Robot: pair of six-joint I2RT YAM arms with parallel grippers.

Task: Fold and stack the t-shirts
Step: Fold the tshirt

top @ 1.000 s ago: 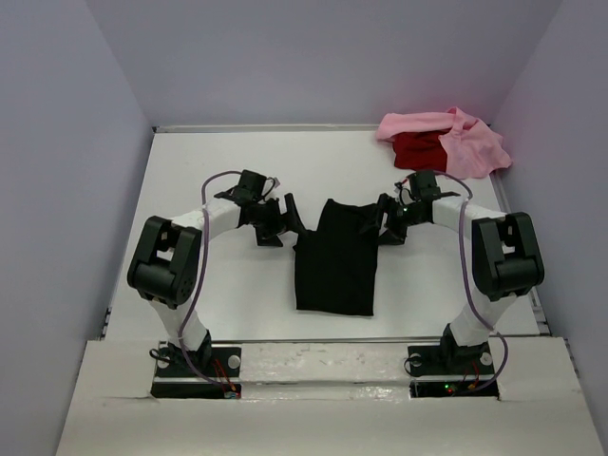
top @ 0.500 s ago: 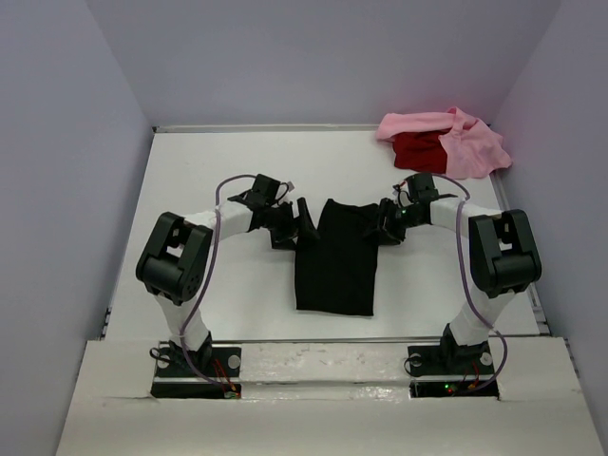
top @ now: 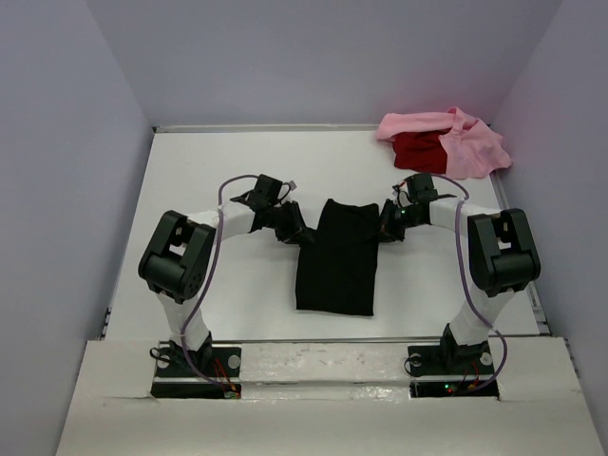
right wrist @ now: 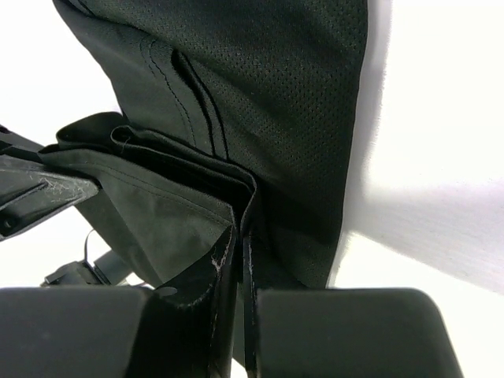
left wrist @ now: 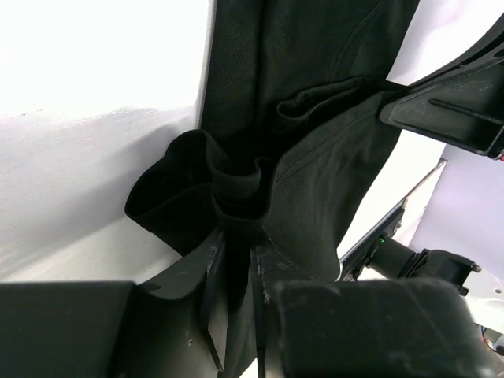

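Top external: I see the black t-shirt (top: pixel 334 261) lying as a narrow strip mid-table (top: pixel 209 180), with the left gripper (top: pixel 297 231) and right gripper (top: pixel 384 226) at its far corners. The pink t-shirt (top: pixel 475 147) and red t-shirt (top: pixel 418 149) are heaped far right.
Left wrist: the jaws pinch a bunched black fold.
Right wrist: the jaws are clamped on layered black cloth.

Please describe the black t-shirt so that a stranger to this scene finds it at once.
At the middle of the white table lies the black t-shirt, folded into a narrow strip. The left gripper and right gripper pinch its far corners. Its neighbours, the pink shirt and red shirt, lie heaped in the far right corner.
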